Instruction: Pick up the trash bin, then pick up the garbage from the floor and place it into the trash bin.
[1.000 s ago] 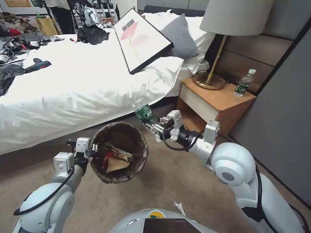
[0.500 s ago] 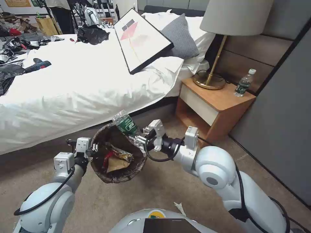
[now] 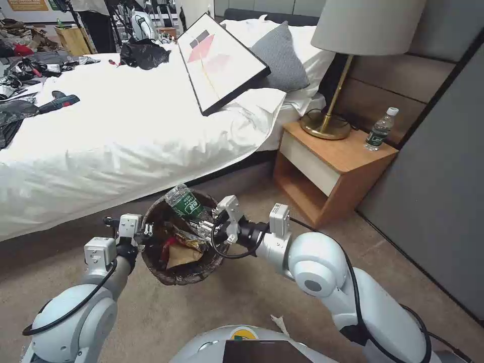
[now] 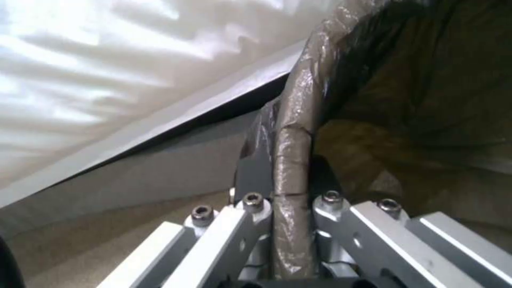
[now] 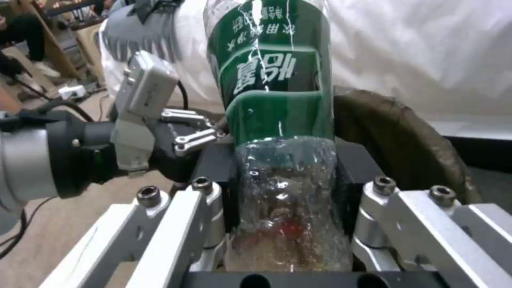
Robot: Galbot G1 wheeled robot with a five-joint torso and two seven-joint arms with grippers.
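Low in the centre of the head view, we see our left gripper (image 3: 147, 233) holding up the small round trash bin lined with a crinkled dark brown plastic bag (image 3: 184, 242), clear of the beige short-pile carpet floor (image 3: 262, 287). In the left wrist view its fingers (image 4: 251, 180) are pinched on the bag-covered rim, one on either side of it.

Our right gripper (image 3: 204, 225) reaches in from the right of the frame. Its fingers (image 5: 213, 188) are pressed against a crumpled clear plastic bottle with a green label (image 3: 184, 202), which sits tilted over the bin's far rim, its free end pointing toward the upper left. The right wrist view shows the bottle (image 5: 277, 132) clamped between the two fingers, with the bin's rim (image 5: 405, 140) just behind it.

Inside the bin lie a brown paper scrap (image 3: 180, 256), a shiny snack wrapper (image 3: 190, 241) and something red (image 3: 164, 249).

A small white scrap (image 3: 278, 323) lies on the carpet at the bottom centre. Behind the bin, a bed with a white duvet (image 3: 126, 131) fills the upper left.
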